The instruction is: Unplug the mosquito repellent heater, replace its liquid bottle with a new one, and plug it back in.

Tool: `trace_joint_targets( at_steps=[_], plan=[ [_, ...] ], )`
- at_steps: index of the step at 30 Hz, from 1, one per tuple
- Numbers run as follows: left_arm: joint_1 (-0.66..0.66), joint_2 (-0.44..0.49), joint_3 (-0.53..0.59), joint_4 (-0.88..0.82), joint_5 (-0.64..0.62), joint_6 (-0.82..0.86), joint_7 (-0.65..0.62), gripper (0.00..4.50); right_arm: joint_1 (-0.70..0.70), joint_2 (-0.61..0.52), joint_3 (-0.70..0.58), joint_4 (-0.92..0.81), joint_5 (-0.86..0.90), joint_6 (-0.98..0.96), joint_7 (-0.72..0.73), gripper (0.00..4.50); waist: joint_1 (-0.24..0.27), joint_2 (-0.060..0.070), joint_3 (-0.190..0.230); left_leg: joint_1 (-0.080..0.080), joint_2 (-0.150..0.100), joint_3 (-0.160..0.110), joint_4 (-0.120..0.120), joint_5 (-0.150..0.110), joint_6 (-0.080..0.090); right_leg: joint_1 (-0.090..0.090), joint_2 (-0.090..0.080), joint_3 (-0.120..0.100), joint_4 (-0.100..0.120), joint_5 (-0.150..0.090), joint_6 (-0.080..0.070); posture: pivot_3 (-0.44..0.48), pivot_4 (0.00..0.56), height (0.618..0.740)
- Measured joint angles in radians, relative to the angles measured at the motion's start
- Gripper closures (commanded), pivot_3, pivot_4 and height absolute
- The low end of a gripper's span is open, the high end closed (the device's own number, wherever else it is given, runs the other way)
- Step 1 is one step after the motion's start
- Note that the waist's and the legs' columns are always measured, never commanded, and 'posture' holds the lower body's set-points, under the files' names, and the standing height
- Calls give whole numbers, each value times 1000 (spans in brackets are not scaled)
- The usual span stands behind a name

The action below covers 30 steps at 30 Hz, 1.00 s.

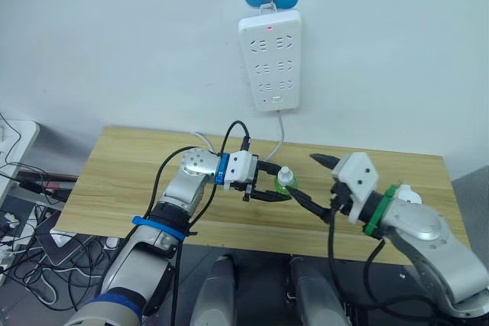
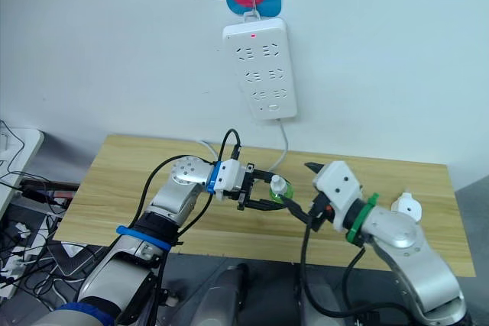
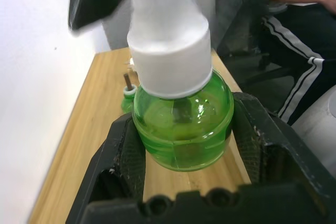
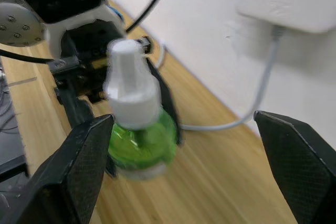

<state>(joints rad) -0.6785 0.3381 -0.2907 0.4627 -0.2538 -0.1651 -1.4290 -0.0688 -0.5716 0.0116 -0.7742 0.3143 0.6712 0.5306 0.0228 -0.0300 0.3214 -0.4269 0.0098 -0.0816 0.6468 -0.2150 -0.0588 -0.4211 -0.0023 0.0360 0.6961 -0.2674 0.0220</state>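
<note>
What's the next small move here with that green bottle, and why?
Probably bring the right gripper forward and close it on the white cap to unscrew it. The left gripper is shut on the green liquid bottle above the wooden table, the cap is still on, and the right gripper's fingers stand open on either side of the bottle without touching it.

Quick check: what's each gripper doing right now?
Left gripper: closed on the green liquid bottle, white cap on.
Right gripper: open, empty, beside the bottle.
</note>
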Motion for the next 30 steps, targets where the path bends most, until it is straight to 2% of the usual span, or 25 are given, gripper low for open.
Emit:
trace_joint_targets(
  at_steps=[6,10,14,17,24,30],
  plan=[
    [2,0,0,0,2,-1,-4,2279,22,-8,-21,-11,91,-7,61,56,-1,0,0,0,0,0,0,0,0,0,0,0,0,0,0,157,258,740],
    [4,0,0,0,5,-2,-4,2279,-28,15,54,-17,117,-7,72,56,-1,0,0,0,0,0,0,0,0,0,0,0,0,0,0,158,260,740],
    [5,-1,0,-3,7,-2,-4,2279,-116,62,160,17,48,-12,21,56,0,0,0,0,0,0,0,0,0,0,0,0,0,0,0,168,261,740],
    [6,-1,0,-6,8,0,-4,2279,-139,79,192,61,0,-14,-14,56,0,0,0,0,0,0,0,0,0,0,0,0,0,0,0,167,266,740],
    [18,1,0,-18,10,6,-2,2279,-102,56,177,74,-38,-14,-46,56,1,0,0,0,0,0,0,0,0,0,0,0,0,0,0,155,266,740],
    [14,-11,1,-18,14,6,1,2279,-38,-7,83,27,23,-5,6,56,1,0,0,0,0,0,0,0,0,0,0,0,0,0,0,149,269,740]
  ],
)
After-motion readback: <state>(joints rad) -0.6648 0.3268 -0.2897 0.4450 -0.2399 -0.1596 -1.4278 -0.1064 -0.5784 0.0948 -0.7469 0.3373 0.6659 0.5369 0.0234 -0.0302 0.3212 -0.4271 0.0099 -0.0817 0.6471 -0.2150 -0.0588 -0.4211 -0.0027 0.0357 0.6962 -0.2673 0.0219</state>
